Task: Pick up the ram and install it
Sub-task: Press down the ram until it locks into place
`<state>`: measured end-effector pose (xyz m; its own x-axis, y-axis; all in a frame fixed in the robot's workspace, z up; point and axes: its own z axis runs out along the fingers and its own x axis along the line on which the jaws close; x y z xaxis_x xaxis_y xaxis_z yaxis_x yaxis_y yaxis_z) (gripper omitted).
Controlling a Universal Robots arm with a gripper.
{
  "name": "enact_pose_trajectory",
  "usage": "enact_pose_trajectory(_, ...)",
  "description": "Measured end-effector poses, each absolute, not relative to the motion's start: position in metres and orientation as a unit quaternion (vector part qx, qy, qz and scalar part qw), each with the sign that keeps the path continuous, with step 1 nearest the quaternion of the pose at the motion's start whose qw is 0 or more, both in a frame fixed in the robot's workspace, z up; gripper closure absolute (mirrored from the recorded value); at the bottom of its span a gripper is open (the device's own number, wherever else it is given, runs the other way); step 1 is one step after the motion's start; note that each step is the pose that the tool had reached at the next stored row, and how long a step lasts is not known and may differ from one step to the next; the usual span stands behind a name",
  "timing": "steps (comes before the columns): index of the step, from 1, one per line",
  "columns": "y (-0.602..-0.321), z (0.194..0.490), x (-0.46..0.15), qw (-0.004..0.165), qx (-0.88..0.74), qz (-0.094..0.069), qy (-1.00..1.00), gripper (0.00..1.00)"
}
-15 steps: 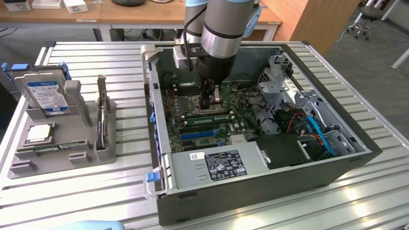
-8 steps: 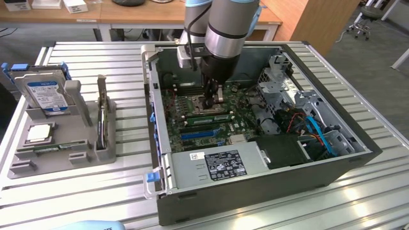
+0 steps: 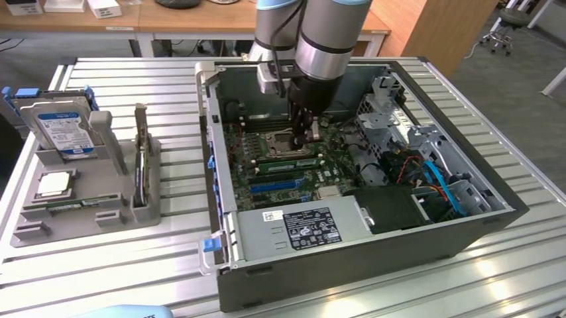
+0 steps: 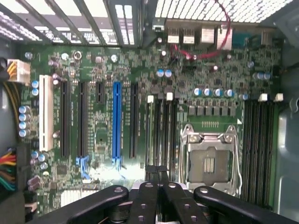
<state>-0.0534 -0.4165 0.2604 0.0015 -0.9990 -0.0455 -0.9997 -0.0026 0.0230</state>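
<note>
Exterior view: ram [image 3: 75, 204] looks to lie in the grey tray [image 3: 26, 235] on the worktop [image 3: 132, 265], well apart from the clenched fingers [image 3: 309, 138] over the motherboard [image 4: 140, 70]; light, stiff, fragile, so grip its long edges.

Even overhead light; glare on the table slats [image 3: 495, 271] at five o'clock; motherboard [image 4: 140, 70] dim, softly blurred.

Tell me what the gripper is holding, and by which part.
It is holding nothing: the gripper is shut just above the motherboard's memory slots, and nothing shows between its fingertips.
</note>
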Motion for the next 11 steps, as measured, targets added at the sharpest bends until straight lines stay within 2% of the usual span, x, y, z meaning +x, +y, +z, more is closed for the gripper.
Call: enact_pose_trajectory(11,-0.4165,0.2603,-0.0477,0.008,-0.708,0.024,0.706,0.9)
